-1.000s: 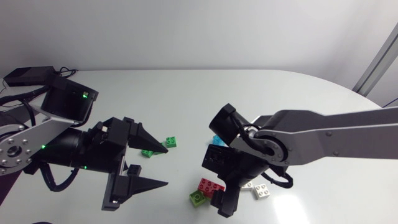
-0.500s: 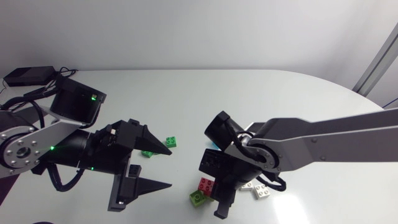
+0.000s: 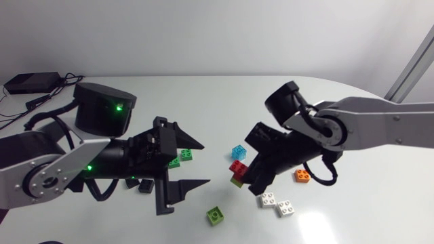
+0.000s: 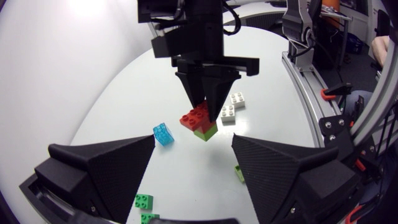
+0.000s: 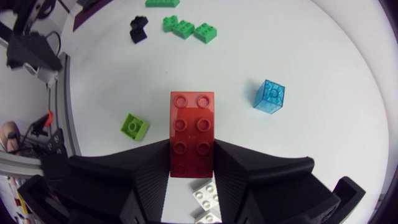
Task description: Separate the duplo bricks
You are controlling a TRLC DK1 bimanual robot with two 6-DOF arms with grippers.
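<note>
loose lime brick (image 3: 215, 215) and white bricks (image 3: 276, 203) lie toward the table's (image 3: 224, 102) near edge. above mid-table my right gripper (image 3: 247, 177) is clamped on the red brick (image 5: 192, 134), with a stuck lime brick (image 4: 205, 132) under it. i guess it's held out so my left gripper (image 3: 205, 163), jaws wide apart, can pull that off. no readable print on anything.

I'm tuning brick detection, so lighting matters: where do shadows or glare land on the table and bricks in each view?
Head view: a bright glare patch on the table at the lower right, and a soft shadow under the right gripper, beside the white bricks. Right wrist view: small shiny highlights on the studs of the red brick. Left wrist view: faint shadow beneath the blue brick; no strong glare.
</note>
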